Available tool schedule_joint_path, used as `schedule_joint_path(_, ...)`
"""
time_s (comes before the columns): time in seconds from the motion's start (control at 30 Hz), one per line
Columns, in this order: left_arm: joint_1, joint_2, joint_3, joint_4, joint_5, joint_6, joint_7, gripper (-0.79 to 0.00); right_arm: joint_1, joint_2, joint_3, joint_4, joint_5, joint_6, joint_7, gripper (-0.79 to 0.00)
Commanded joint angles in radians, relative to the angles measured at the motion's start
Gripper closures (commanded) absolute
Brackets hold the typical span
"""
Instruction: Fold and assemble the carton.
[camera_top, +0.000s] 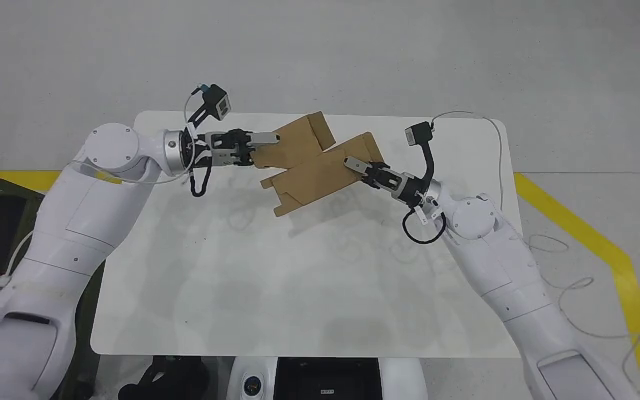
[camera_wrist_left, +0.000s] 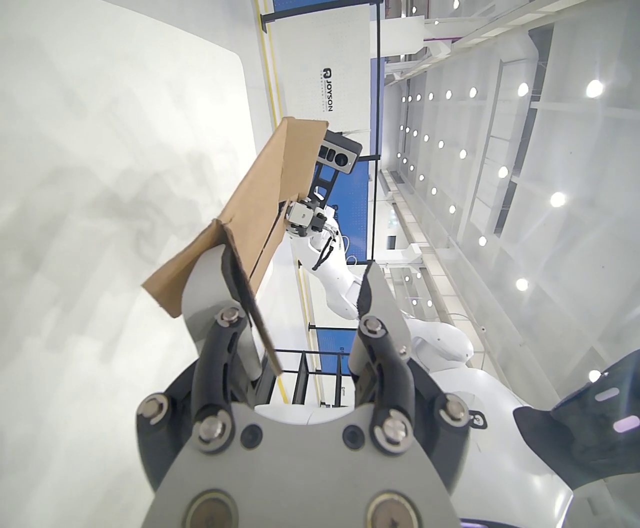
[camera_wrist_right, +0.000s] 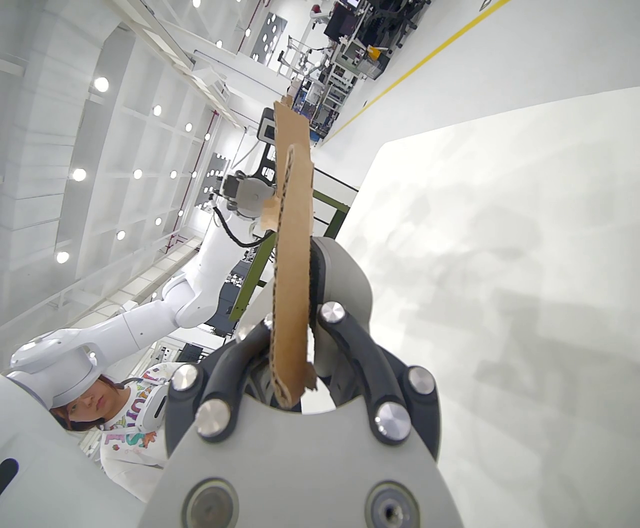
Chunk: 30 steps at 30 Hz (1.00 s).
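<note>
Cardboard carton (camera_top: 310, 165) | right hand (camera_wrist_right: 295, 265) clamps its edge | left hand (camera_wrist_left: 297, 265) splayed, per left wrist view

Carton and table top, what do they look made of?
Carton: brown corrugated cardboard, matte, uncoated by the look; the cut edge shows fluting in the right wrist view. Table: smooth white top with a soft sheen, likely laminate or painted board; the core cannot be told.

Carton (camera_top: 315, 160) hangs over table (camera_top: 300, 300), between left claw (camera_top: 262, 143) and right claw (camera_top: 352, 163).
</note>
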<state>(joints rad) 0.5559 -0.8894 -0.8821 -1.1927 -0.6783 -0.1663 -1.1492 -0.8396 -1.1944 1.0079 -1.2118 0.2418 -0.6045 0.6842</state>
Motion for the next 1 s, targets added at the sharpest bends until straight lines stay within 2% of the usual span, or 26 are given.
schedule_joint_path(0.0, 0.0, -0.001, 0.0, -0.001, 0.028, -0.004, 0.003, -0.431, 0.0, -0.001, 0.002, 0.001, 0.0, 0.0, 0.002, 0.0)
schedule_joint_path(0.07, 0.003, -0.003, -0.001, -0.001, 0.041, -0.004, 0.002, -0.425, 0.0, -0.002, 0.003, 0.002, -0.001, 0.0, 0.003, 0.0)
schedule_joint_path(0.3, 0.007, -0.008, -0.007, 0.001, 0.087, -0.009, 0.004, -0.249, 0.0, -0.004, 0.01, 0.007, -0.003, 0.002, 0.012, 0.0)
schedule_joint_path(0.43, 0.01, -0.013, -0.01, 0.007, 0.092, 0.001, -0.001, -0.188, -0.001, -0.005, 0.013, 0.007, -0.003, 0.003, 0.015, 0.0)
schedule_joint_path(0.63, 0.009, -0.019, -0.015, 0.016, 0.102, 0.01, -0.009, 0.0, -0.002, -0.007, 0.018, 0.007, -0.006, 0.004, 0.016, 0.0)
schedule_joint_path(0.8, 0.01, -0.024, -0.02, 0.023, 0.102, 0.016, -0.012, 0.0, -0.005, -0.009, 0.02, 0.007, 0.0, 0.004, 0.023, 0.0)
schedule_joint_path(0.83, 0.01, -0.025, -0.022, 0.024, 0.101, 0.017, -0.013, 0.0, -0.006, -0.01, 0.017, 0.007, 0.006, 0.008, 0.034, -0.289)
schedule_joint_path(0.87, 0.01, -0.026, -0.024, 0.025, 0.1, 0.018, -0.014, 0.0, -0.005, -0.01, 0.017, 0.008, 0.01, 0.009, 0.041, -0.785)
schedule_joint_path(0.97, 0.006, -0.028, -0.036, 0.021, 0.096, 0.006, -0.027, 0.0, -0.01, -0.008, 0.032, 0.019, 0.018, 0.01, 0.043, -0.785)
